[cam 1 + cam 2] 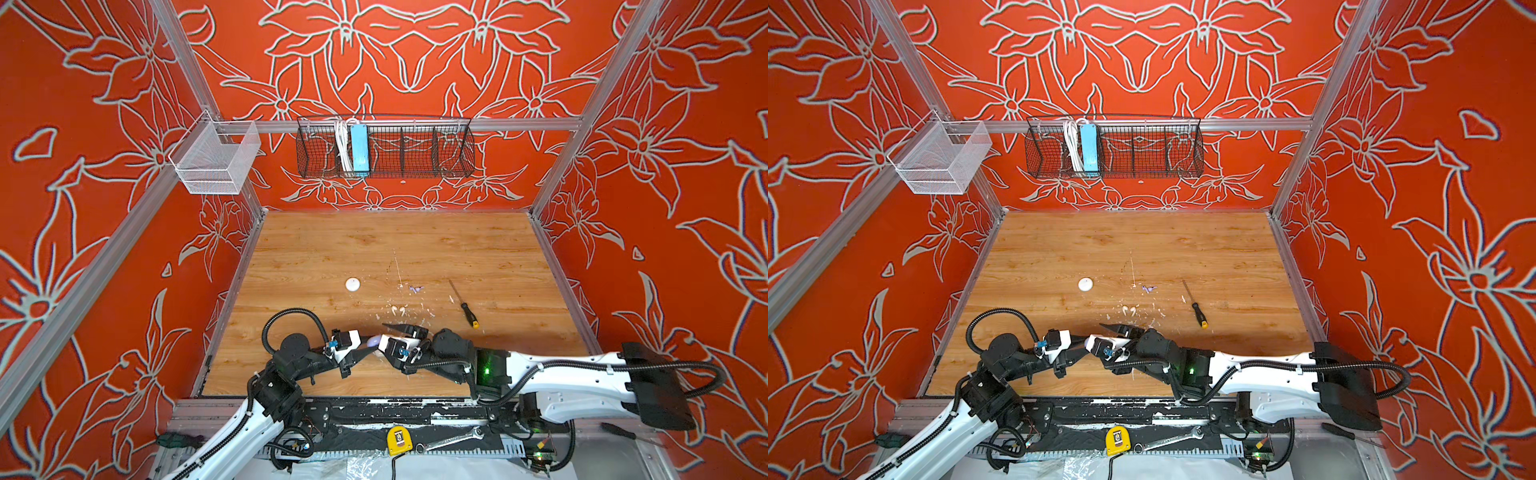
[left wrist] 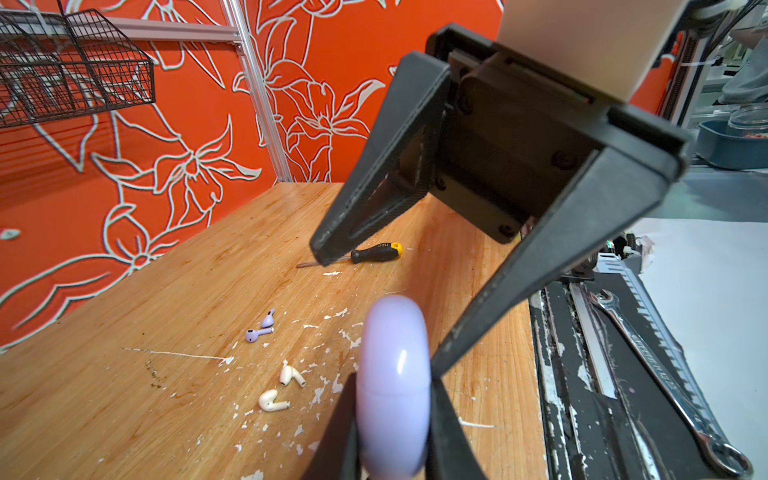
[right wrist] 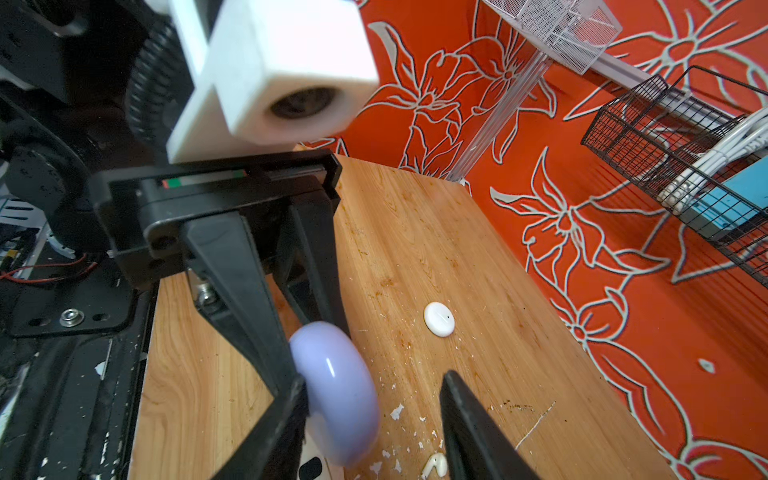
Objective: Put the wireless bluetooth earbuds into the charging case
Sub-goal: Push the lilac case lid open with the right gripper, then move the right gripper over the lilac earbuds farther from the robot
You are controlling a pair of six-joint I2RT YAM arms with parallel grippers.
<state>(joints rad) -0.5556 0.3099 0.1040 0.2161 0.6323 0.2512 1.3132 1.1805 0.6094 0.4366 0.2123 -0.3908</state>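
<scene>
Above the table (image 1: 374, 249), left end effector (image 2: 392, 419) grips lavender case (image 2: 392, 353).

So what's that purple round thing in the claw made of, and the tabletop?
The lavender case looks like glossy moulded plastic: a sharp white highlight streaks its smooth curve. The tabletop looks like wood or wood-print laminate, matte, with visible grain; which I cannot tell.

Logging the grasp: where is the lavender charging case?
In a top view the lavender charging case is at the front middle of the table, held on edge by the left end effector, the open right end effector straddling it.
</scene>
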